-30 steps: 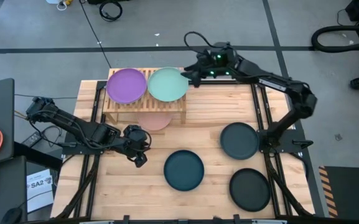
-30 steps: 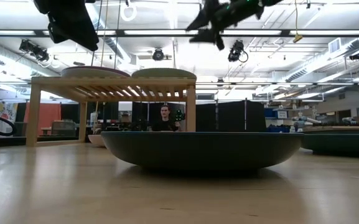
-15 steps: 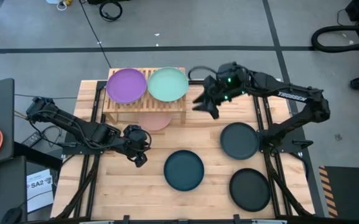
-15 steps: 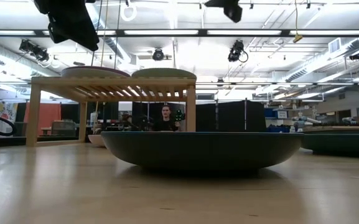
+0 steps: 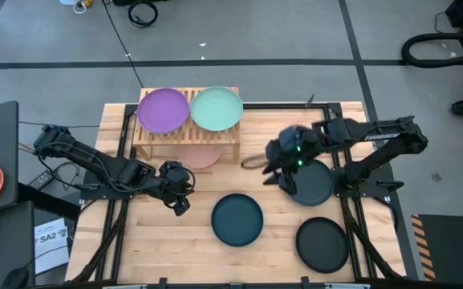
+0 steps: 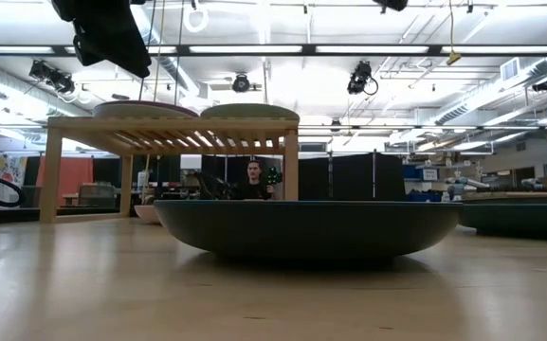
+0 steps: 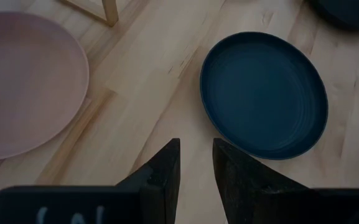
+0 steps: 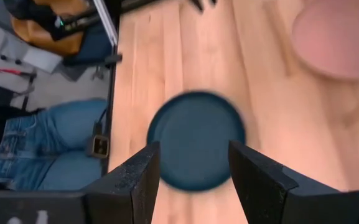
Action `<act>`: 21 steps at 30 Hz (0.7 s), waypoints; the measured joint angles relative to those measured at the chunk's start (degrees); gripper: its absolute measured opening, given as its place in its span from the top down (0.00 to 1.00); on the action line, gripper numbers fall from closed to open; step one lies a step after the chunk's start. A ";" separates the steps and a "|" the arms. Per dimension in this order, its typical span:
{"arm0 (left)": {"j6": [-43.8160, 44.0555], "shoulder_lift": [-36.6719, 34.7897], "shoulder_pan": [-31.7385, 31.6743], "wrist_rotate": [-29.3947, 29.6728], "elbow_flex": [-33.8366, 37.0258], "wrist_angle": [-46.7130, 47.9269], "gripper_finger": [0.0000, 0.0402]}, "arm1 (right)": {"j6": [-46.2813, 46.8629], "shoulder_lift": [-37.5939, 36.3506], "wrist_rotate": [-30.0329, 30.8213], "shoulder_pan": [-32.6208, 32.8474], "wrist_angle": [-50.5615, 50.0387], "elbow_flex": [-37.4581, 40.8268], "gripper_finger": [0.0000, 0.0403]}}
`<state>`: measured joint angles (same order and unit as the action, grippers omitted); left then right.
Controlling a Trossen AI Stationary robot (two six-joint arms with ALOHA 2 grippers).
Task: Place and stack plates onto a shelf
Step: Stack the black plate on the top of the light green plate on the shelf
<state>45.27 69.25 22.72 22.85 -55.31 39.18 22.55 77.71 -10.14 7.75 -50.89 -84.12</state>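
Observation:
The shelf stands at the table's far left with the purple plate and the mint green plate side by side on its slatted top. The pink plate lies on the table under it. The dark teal plate, a green-teal plate and the black plate lie flat on the table. My right gripper is open and empty, in the air by the green-teal plate's left rim. My left gripper is open by a narrow gap and empty, left of the dark teal plate.
The right wrist view looks down on the dark teal plate and the pink plate. A person in jeans stands beyond the table's edge. In the low view the dark teal plate fills the foreground before the shelf. Bare wood lies right of the shelf.
My right gripper has left the mint green plate's right rim on the shelf, going toward the table's near edge and a little right. It has turned about and now hangs by the green-teal plate's left rim. The plates have stayed in place.

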 joint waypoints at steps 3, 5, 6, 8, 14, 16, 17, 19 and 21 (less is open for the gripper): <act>-0.01 0.00 0.00 0.00 0.00 0.00 0.75 | 7.87 0.00 4.65 5.03 -2.60 0.00 0.52; 0.00 0.00 0.00 0.00 0.00 -0.02 0.75 | 14.10 0.00 8.18 8.70 -4.12 0.00 0.52; 0.00 0.00 0.00 0.00 0.00 -0.01 0.75 | 16.96 0.00 9.69 10.58 -4.77 0.00 0.52; -0.01 0.00 0.00 0.00 0.00 -0.02 0.75 | 21.89 0.00 12.21 14.34 -5.88 0.00 0.52; -0.01 0.00 0.00 0.00 0.00 -0.02 0.75 | 35.97 0.09 20.62 24.43 -7.11 0.00 0.52; 0.00 0.00 0.00 0.00 0.00 -0.02 0.75 | 40.34 0.83 23.97 27.11 -7.15 0.00 0.52; -0.01 0.00 0.00 0.00 0.00 -0.02 0.75 | 42.36 1.40 25.15 28.55 -7.31 0.00 0.52; -0.04 0.00 0.02 0.00 0.00 -0.02 0.75 | 46.58 2.98 26.40 30.65 -7.50 0.00 0.52; -1.03 0.00 0.00 0.02 0.00 -0.21 0.75 | 51.01 5.16 26.61 32.53 -7.90 0.00 0.52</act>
<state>44.23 69.25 22.72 22.87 -55.31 38.97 73.56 82.87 16.47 40.28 -58.78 -84.12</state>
